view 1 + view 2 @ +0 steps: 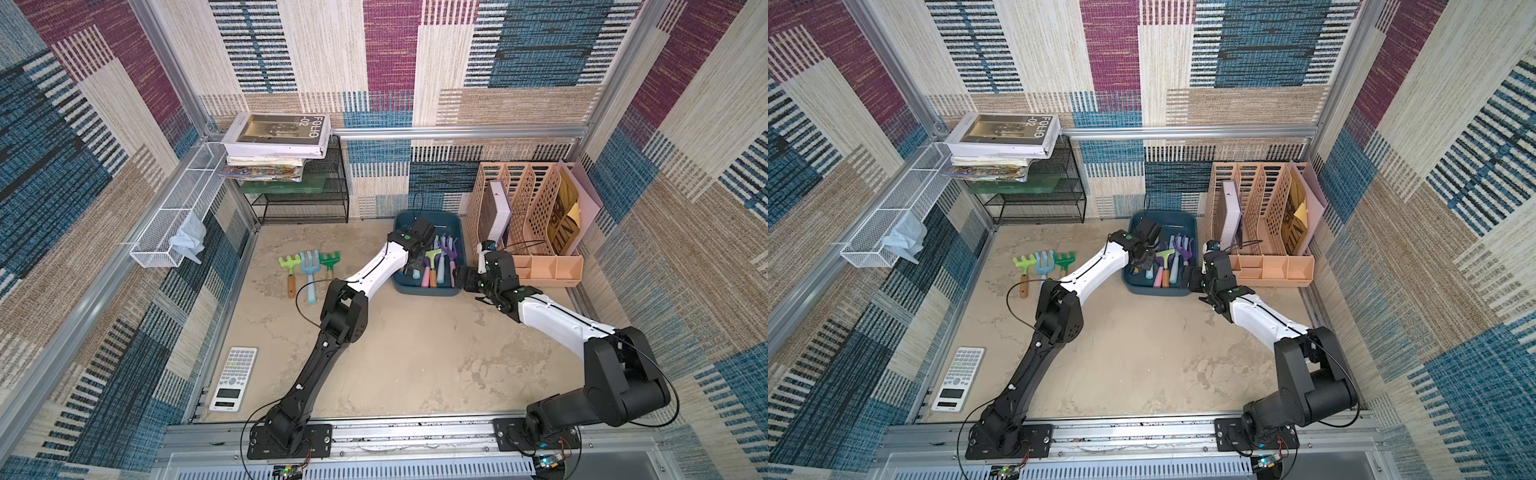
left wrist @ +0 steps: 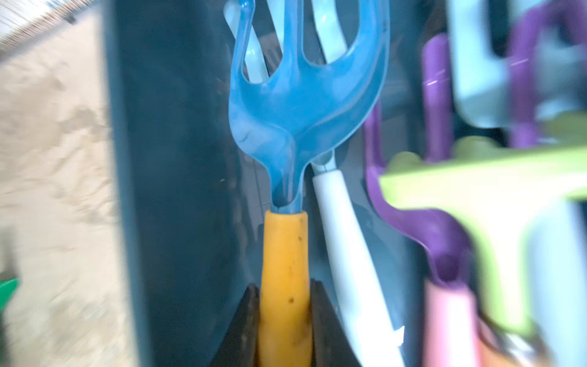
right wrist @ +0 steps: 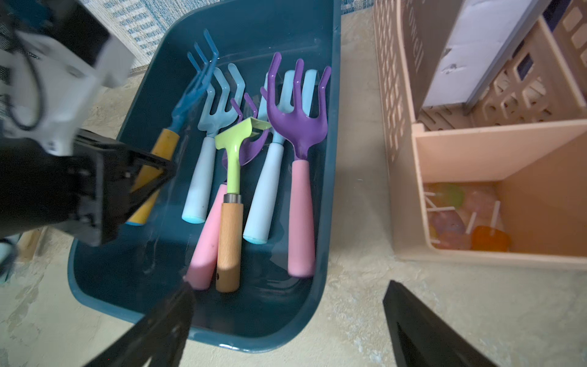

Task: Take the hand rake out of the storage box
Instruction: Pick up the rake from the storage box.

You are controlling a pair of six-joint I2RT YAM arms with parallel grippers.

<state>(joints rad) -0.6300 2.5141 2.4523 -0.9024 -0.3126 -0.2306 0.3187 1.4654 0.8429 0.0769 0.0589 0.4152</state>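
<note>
Hand rake [image 2: 305, 111], blue head on yellow handle. Lies inside storage box [image 3: 104, 286], just beside the long wall on left arm's side, with pale blue rake [image 3: 201, 178] close on other side. Left tool [image 2: 285, 289] closed on yellow handle from both sides. Right tool [image 3: 289, 283] wide open, holds nothing, hangs over box's near corner. Bare tabletop [image 1: 415, 353] in front of box; peach file organizer [image 1: 540, 266] near on right. Readable: "FOLIO -02" on book [image 1: 278, 133] atop wire shelf [image 1: 307, 203].
</note>
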